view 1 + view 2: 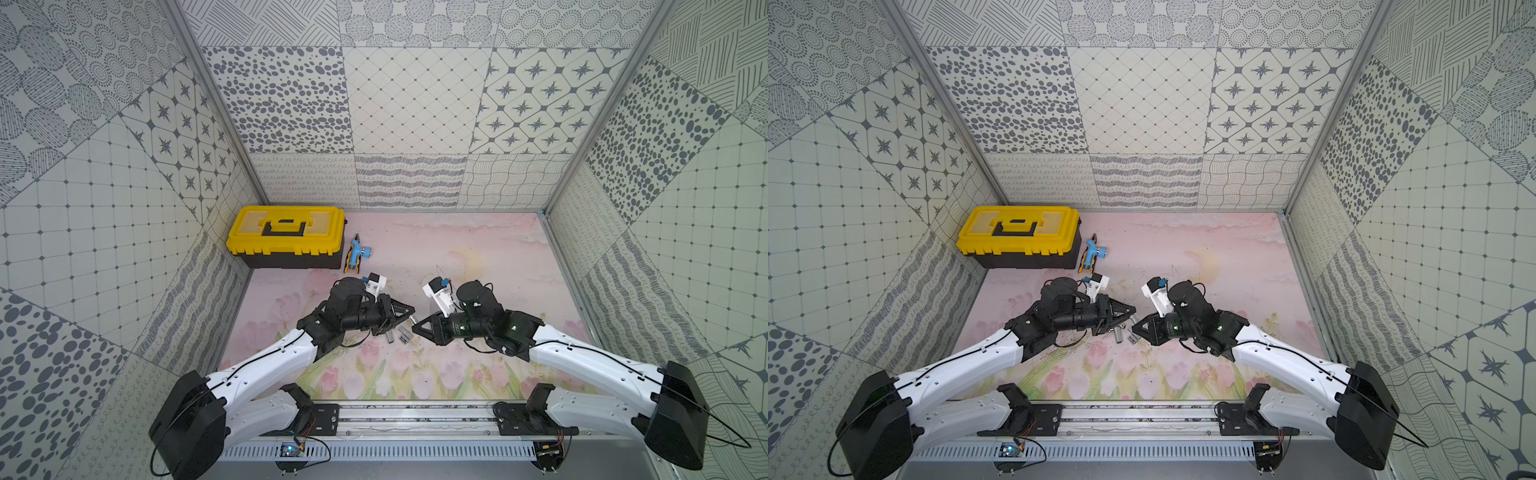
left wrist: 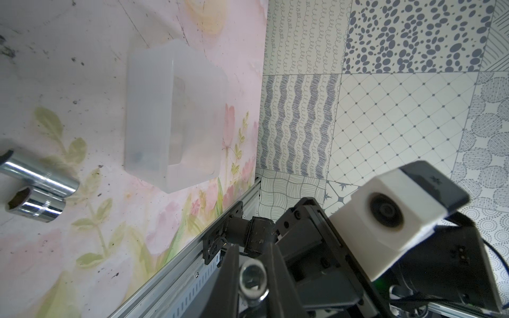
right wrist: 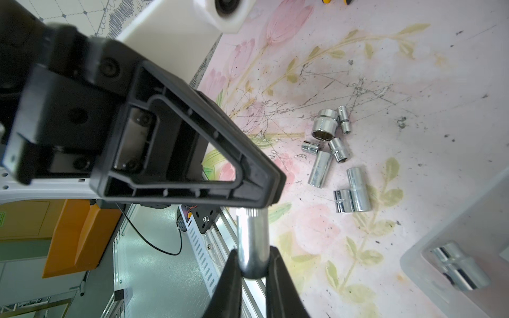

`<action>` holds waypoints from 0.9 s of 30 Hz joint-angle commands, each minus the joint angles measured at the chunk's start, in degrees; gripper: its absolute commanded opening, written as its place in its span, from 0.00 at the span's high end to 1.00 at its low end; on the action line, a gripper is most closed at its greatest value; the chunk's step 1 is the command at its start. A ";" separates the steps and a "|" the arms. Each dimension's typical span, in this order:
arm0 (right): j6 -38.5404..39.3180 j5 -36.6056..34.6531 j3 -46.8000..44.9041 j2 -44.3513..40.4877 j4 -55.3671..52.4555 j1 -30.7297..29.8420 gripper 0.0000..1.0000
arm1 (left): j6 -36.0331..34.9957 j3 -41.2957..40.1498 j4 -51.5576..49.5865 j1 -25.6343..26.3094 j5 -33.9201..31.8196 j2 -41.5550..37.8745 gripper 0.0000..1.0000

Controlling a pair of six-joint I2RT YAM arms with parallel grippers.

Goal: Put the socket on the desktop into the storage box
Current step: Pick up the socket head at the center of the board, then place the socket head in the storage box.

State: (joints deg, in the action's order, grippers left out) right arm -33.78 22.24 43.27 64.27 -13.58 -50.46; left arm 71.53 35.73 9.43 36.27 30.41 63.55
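Your left gripper [image 1: 409,311] is clamped on one end of a long chrome socket [image 3: 252,234], and your right gripper [image 3: 253,252] is clamped on the other end. The two tips meet head-on and carry the socket between them, above the desktop [image 1: 478,249] at about mid-width. In the left wrist view you see it end-on, pinched between the black fingers [image 2: 227,278]. Just on the near side of the meeting tips, in both top views, loose sockets [image 1: 397,335] lie on the tulip print; the right wrist view shows several in a tight scatter, some touching. The storage box [image 2: 176,115] sits upright on the desktop between those sockets and the right wall, around the middle of the desktop's depth; your right arm hides it in the top views. A stepped chrome socket [image 3: 460,268] already lies inside it. At the far left stands the yellow-lidded toolbox [image 1: 286,237], shut, with a blue and yellow hand tool [image 1: 355,254] just right of it.
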 commanded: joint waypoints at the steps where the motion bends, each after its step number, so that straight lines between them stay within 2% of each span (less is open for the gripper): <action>1: 0.15 -2.46 0.82 -1.48 2.60 -0.20 1.00 | -1.92 0.66 -0.17 -0.08 1.41 0.44 1.00; 2: -0.17 -3.16 0.55 -2.06 2.60 -0.20 1.00 | -2.07 0.66 -0.19 -0.07 1.12 0.28 1.00; 4: -0.89 -5.93 -0.05 -3.12 1.61 -0.17 0.74 | -2.58 0.71 -0.89 -0.11 -0.16 -0.19 1.00; 6: -1.94 -13.79 -0.09 -4.26 -2.56 -0.07 0.57 | -4.10 1.61 -4.29 -0.06 -3.17 -0.90 1.00; 8: -4.39 -24.33 0.26 -5.04 -10.09 0.70 0.50 | -7.09 4.17 -10.56 -0.16 -7.61 -1.15 1.00; 10: -7.19 -30.99 0.65 -5.73 -17.43 2.29 0.44 | -9.91 7.36 -16.98 -0.15 -12.40 -0.74 1.00; 12: -10.58 -35.01 0.62 -6.83 -24.13 4.89 0.41 | -12.54 10.85 -21.37 -0.15 -15.26 1.18 1.00; 14: -12.38 -35.23 0.05 -8.48 -28.73 8.34 0.41 | -14.51 14.62 -24.33 -0.15 -16.33 4.47 1.00; 18: -12.90 -33.65 -1.84 -13.44 -30.88 11.99 0.41 | -15.77 19.55 -23.78 0.90 -15.71 10.60 1.00; 21: -12.74 -33.33 -2.03 -15.24 -31.98 13.01 0.41 | -19.16 25.50 -26.22 4.14 -18.92 15.70 1.00; 27: -12.19 -33.83 -0.81 -13.54 -33.74 13.21 0.44 | -27.43 38.99 -34.76 11.30 -25.69 28.00 1.00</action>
State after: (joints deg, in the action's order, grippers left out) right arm -45.71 -10.11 41.85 50.11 -46.00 -37.47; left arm 54.63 67.13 -16.08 43.68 12.80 84.82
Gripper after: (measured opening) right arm 0.568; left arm 0.178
